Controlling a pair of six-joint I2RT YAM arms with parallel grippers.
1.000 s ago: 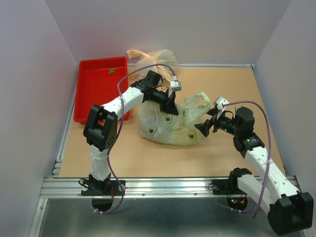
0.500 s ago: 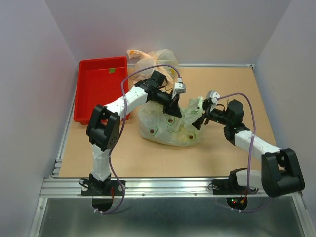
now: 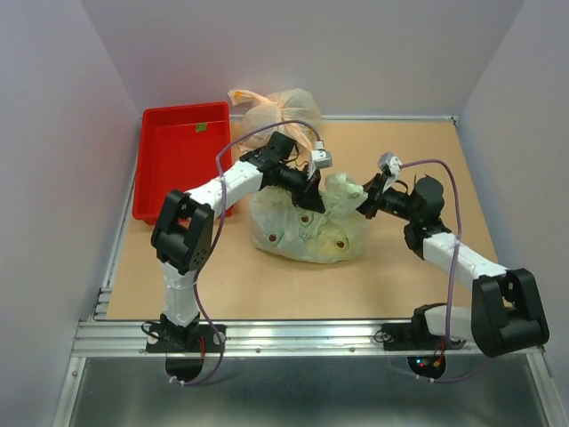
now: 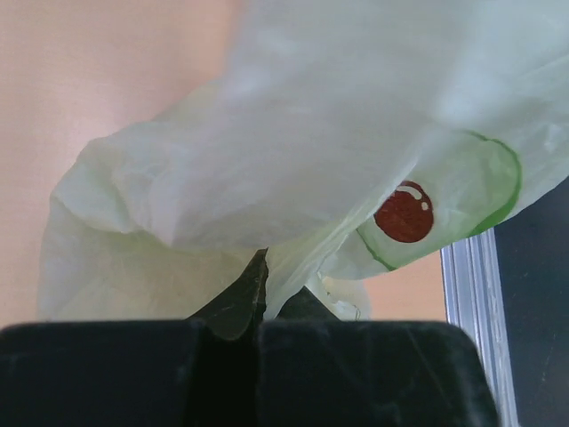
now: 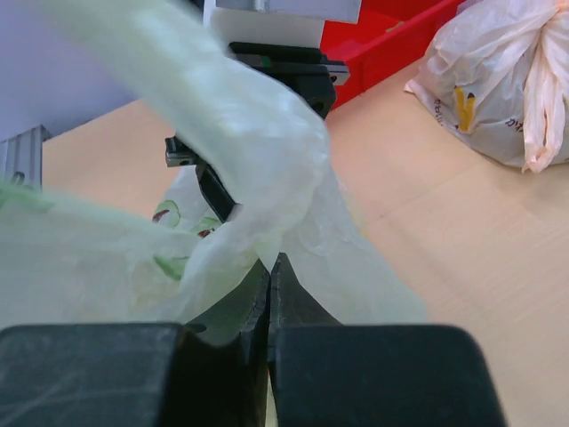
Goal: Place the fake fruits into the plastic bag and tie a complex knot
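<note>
With both sets of jaws clenched on the top of the plastic bag (image 3: 307, 233), I'm lined up for the knot.
Bag sits mid-table, bulging, so I judge the fake fruits are inside, though I can't pick them out through the film. Left gripper (image 3: 308, 197) pinches a bunch of film at the bag's 12 o'clock, and the left wrist view shows pale-green plastic running right into the closed tips. Right gripper (image 3: 365, 205) bites the handle end at 2 o'clock, pulled up so the two ends stand apart and can be crossed. Left arm reaches in from 8 o'clock, elbow high, wrist angled down. Right arm comes in low from 4 o'clock, forearm nearly level. Red tray (image 3: 178, 169) at 10 o'clock and orange bag (image 3: 271, 107) at 12 are out of play.
</note>
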